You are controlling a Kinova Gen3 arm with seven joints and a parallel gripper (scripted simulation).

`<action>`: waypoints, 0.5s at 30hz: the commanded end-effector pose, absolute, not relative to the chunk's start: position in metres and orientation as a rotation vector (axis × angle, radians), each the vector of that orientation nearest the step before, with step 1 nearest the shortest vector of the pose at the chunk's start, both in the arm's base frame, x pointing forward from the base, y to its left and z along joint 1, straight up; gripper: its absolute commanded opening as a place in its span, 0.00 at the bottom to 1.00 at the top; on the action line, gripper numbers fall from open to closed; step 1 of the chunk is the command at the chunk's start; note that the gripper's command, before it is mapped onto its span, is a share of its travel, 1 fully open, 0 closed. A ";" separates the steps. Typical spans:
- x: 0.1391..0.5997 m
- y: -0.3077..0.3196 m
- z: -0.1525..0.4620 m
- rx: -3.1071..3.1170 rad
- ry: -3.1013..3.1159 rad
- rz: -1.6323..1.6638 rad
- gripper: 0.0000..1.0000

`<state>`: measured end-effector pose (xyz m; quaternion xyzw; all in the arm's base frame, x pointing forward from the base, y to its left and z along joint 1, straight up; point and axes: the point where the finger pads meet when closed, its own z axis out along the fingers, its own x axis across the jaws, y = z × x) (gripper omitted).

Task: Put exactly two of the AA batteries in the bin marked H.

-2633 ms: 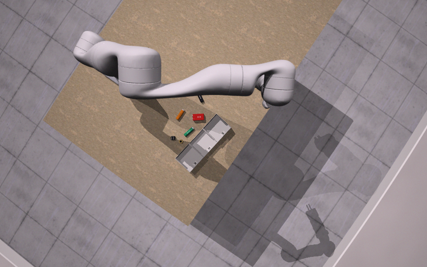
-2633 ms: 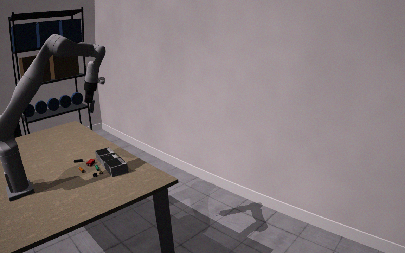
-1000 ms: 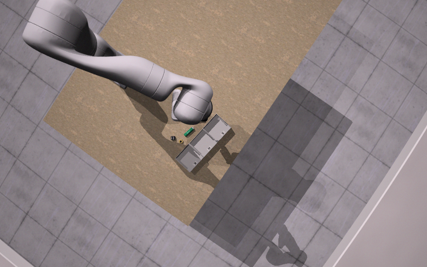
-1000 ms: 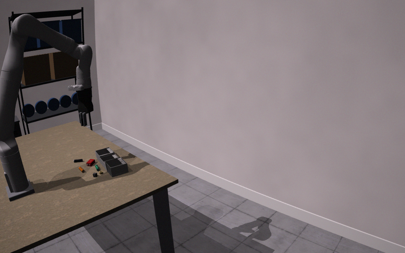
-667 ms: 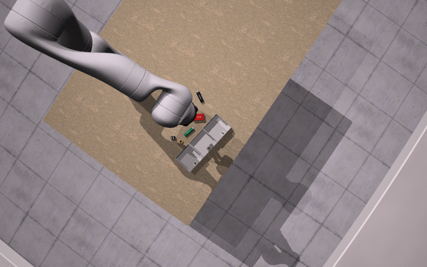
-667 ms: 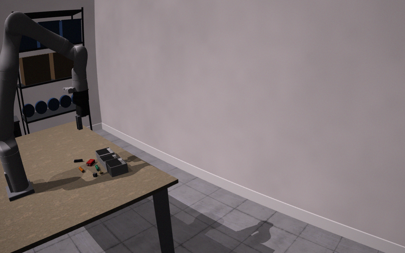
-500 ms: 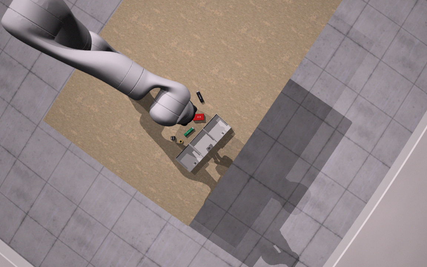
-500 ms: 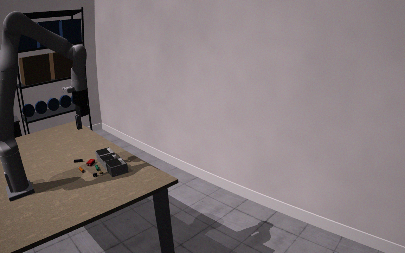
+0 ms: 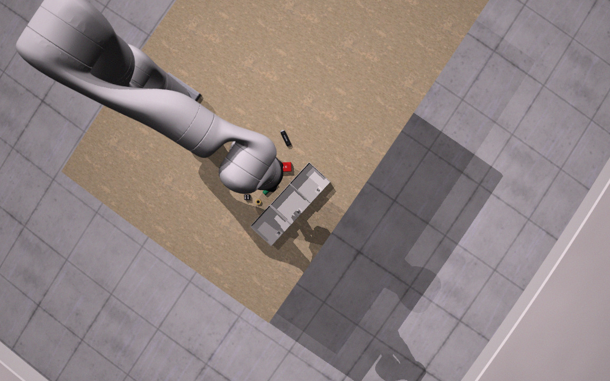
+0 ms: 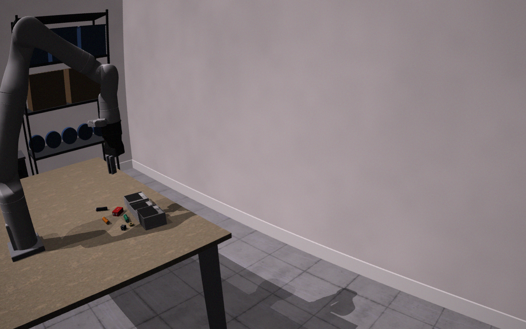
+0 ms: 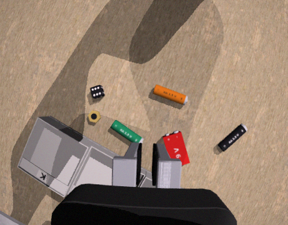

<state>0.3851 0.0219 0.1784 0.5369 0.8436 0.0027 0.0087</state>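
Three AA batteries lie on the table: an orange one (image 11: 170, 94) (image 10: 105, 220), a green one (image 11: 126, 131) (image 10: 126, 218) and a black one (image 11: 232, 137) (image 9: 286, 138). The green one lies closest to the row of three grey bins (image 9: 292, 203). The middle bin, marked H (image 9: 290, 204) (image 10: 142, 206), is mostly hidden behind my fingers in the wrist view. My gripper (image 11: 147, 157) (image 10: 111, 165) hangs high above the table, over the red block and the bins' near edge. Its fingers stand nearly together with a narrow gap and nothing between them. In the top view the arm hides the orange battery.
A red 9 V block (image 11: 176, 149) (image 9: 286, 166) lies beside the bins. A black die (image 11: 97, 92) and a yellow nut (image 11: 94, 117) lie near the bin marked K (image 11: 52, 156). The bin marked S (image 9: 314, 182) ends the row. The table edge runs just behind the bins.
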 end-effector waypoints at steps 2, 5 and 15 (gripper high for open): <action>0.398 0.001 0.158 1.493 2.767 0.006 0.31; 0.412 -0.014 0.144 1.282 2.871 0.006 0.31; 0.453 -0.060 0.100 0.755 3.030 -0.001 0.31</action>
